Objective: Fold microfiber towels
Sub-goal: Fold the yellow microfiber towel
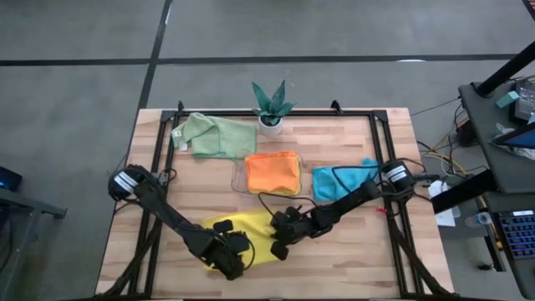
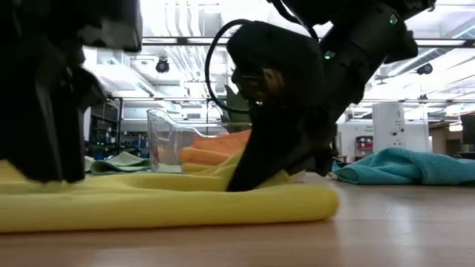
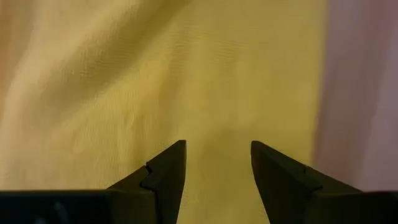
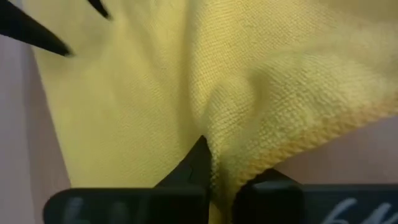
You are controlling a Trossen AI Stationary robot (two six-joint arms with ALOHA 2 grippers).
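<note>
A yellow towel (image 1: 251,227) lies flat on the table near its front edge, and it also shows in the low view (image 2: 185,204). My right gripper (image 1: 278,248) is at the towel's right edge, shut on a bunch of the cloth (image 4: 227,177). My left gripper (image 1: 236,257) is open and points down over the towel's near left part (image 3: 217,152). An orange towel (image 1: 272,172) lies folded in a clear tray (image 1: 237,177). A teal-blue towel (image 1: 341,180) lies right of the tray. A pale green towel (image 1: 214,135) lies at the far left. No second yellow towel shows. My right gripper pinches a raised fold of the yellow towel (image 4: 233,146) between its two fingers, close to the hemmed edge (image 4: 323,134). The fingers slant down from the table's right (image 2: 249,167). The fold is drawn up a little and the remainder lies on the table. My left gripper's open fingertips (image 3: 171,162) stand right at the yellow cloth; I cannot tell whether they touch it.
A small potted plant (image 1: 271,107) stands at the table's far edge, in the middle. A black frame rail (image 1: 393,192) runs along the table's sides and back. Bare wood (image 1: 351,259) shows at the near right.
</note>
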